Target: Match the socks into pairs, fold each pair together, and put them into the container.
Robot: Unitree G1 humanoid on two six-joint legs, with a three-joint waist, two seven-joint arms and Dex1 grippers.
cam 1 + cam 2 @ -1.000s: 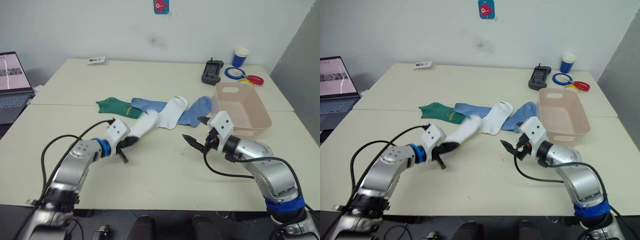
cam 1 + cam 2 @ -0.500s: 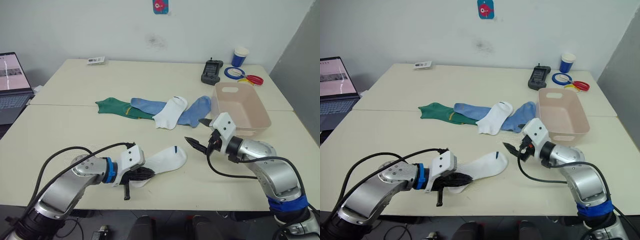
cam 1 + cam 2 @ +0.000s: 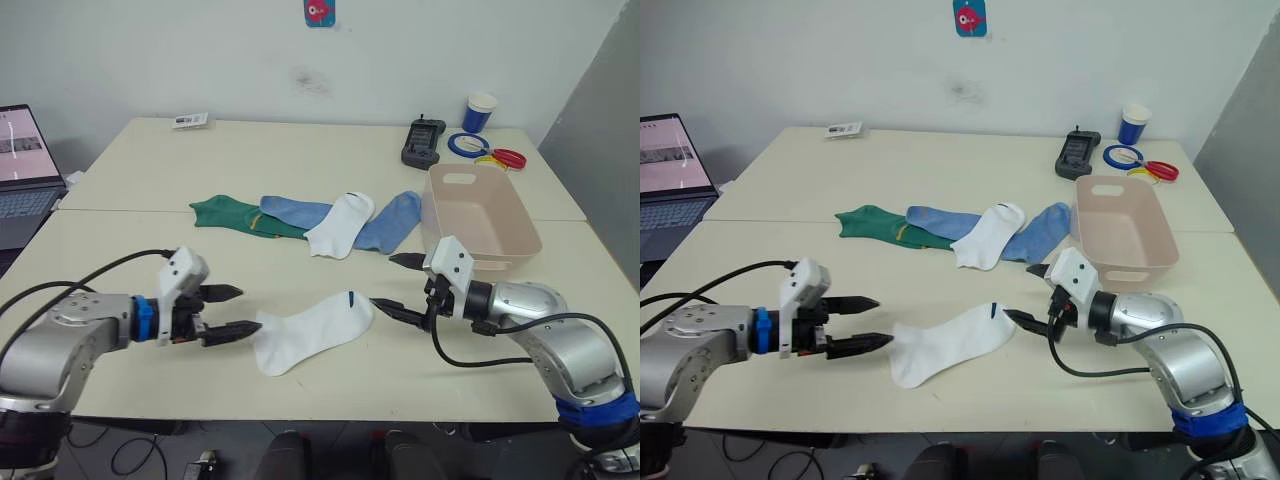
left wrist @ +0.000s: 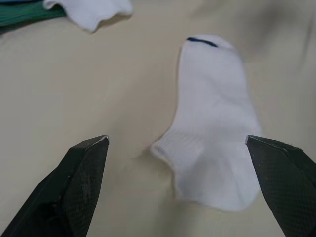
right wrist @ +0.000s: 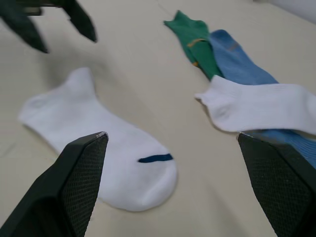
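Note:
A white sock (image 3: pixel 312 330) lies flat near the table's front edge, between my two grippers. My left gripper (image 3: pixel 243 310) is open just left of its heel end, holding nothing. My right gripper (image 3: pixel 385 281) is open just right of its toe end, one fingertip close to the toe. In the left wrist view the same white sock (image 4: pixel 215 143) lies ahead of the spread fingers. Farther back, a row holds a dark green sock (image 3: pixel 228 214), a light blue sock (image 3: pixel 295 211), a second white sock (image 3: pixel 340 224) and another light blue sock (image 3: pixel 390 222). The pink-beige container (image 3: pixel 480 215) stands right of the row.
A laptop (image 3: pixel 25 170) sits at the far left. At the back right are a black device (image 3: pixel 424 142), a blue paper cup (image 3: pixel 481 112) and coloured tape rings (image 3: pixel 490 152). A small card (image 3: pixel 192 120) lies at the back edge.
My left gripper carried the white sock from the row to the front, let it go, opened and drew back left. My right gripper barely moved.

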